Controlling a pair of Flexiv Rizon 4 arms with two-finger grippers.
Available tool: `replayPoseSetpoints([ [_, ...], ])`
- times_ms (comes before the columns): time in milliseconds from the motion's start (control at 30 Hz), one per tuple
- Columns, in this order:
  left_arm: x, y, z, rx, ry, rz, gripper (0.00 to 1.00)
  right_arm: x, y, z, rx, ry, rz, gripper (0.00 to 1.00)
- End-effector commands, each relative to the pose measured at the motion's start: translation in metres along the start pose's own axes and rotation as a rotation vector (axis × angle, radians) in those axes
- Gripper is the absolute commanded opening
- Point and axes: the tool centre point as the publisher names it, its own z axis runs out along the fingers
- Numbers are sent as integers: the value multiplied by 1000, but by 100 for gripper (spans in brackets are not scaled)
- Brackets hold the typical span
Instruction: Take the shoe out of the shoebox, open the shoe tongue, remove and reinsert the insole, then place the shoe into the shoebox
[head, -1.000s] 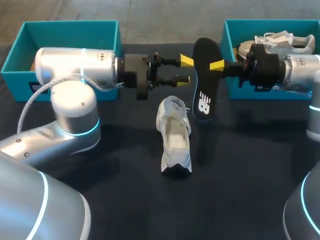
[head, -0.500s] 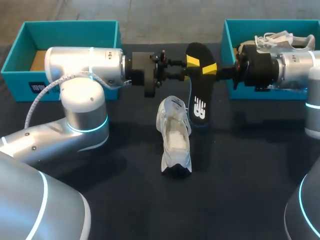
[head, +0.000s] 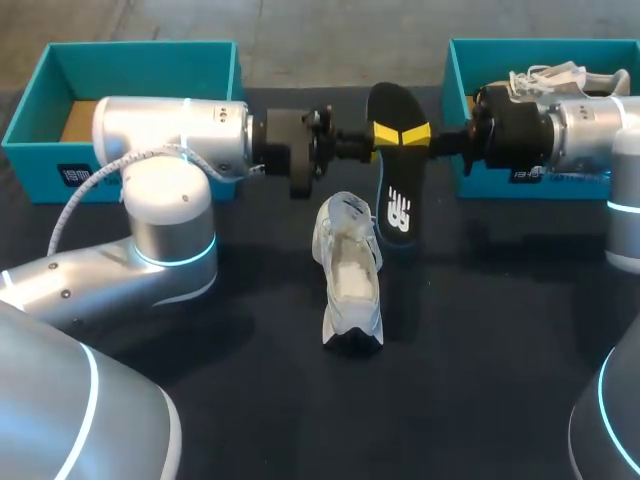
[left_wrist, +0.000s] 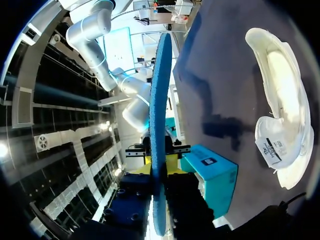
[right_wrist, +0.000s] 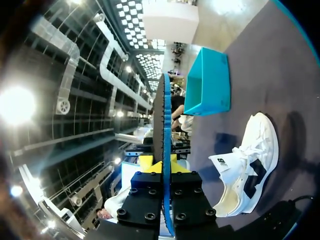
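A black insole (head: 395, 190) with a blue underside hangs on edge above the table's far middle, heel end low. My left gripper (head: 383, 133) comes in from the left and is shut on its upper part. My right gripper (head: 418, 133) is shut on the same part from the right, so the yellow tips meet. In the left wrist view the insole (left_wrist: 160, 125) runs edge-on between the fingers of that gripper (left_wrist: 160, 170). The right wrist view shows the insole (right_wrist: 164, 115) the same way in its gripper (right_wrist: 164, 165). The white shoe (head: 350, 270) lies on the mat below, toe toward the far side.
A teal shoebox (head: 460, 110) at the far right holds a second white shoe (head: 560, 80). Another teal box (head: 140, 55) stands at the far left, behind my left arm. The dark mat in front of the shoe is bare.
My left gripper moved right to the insole and its fingers closed onto it. My right gripper shifted the insole slightly left and more upright.
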Motion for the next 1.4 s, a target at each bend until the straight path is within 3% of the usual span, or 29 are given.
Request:
replayPoseSetpoints([
  [33,1,-3,3,-7,4,-4,0,0,-1,2,1,-2,3,0],
  [233,3,-3,3,-14,13,-17,0,0,-3,1,-4,2,4,0],
  [267,4,-3,3,-14,14,-21,0,-1,-4,-1,-6,5,5,30],
  [300,3,-4,4,-14,14,-23,0,-3,-4,-2,-14,4,8,100],
  [500,3,-11,1,-1,12,-40,0,-12,-11,-19,-59,-41,22,100],
  [867,4,-19,-9,-38,6,-78,0,-27,-30,-67,-161,-221,34,100],
  [1100,4,-19,-9,-38,6,-78,0,-36,-46,-81,-179,-250,53,100],
  [1400,4,-19,-9,-38,6,-78,0,-36,-46,-81,-179,-250,53,100],
])
